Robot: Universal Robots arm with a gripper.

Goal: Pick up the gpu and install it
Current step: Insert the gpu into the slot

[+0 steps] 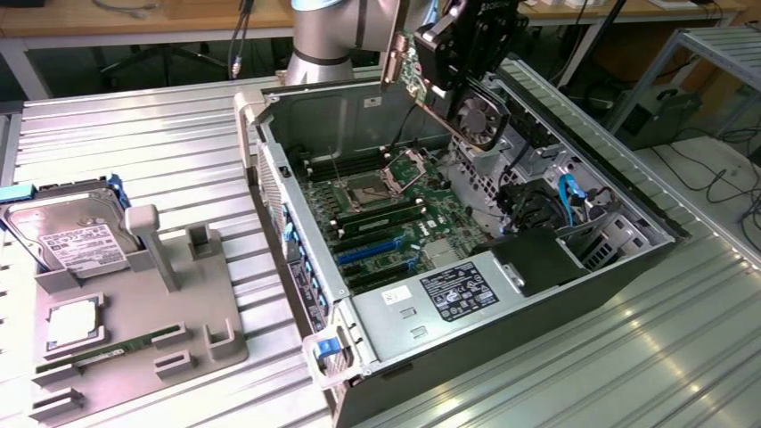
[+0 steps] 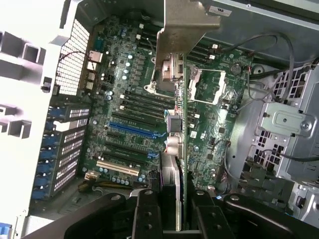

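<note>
gpu point(image 1: 479, 120): matt black, dull metal bracket point(image 2: 184, 25) | case point(image 1: 345, 111): grey sheet metal | table point(image 1: 155, 152): ribbed shiny metal

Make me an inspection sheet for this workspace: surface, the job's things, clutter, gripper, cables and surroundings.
Surface: ribbed metal table, carrying an open computer case and a grey fixture tray.
Job's things: gpu held on edge above the case's motherboard, not seated in a slot.
Clutter: hard drive and green memory stick in the tray, apart from the case.
Gripper: gripper shut on the gpu, over the open case.
Cables: blue cable inside the case; loose cables on the floor at the exterior view's right.
Surroundings: wooden bench behind the table.
</note>
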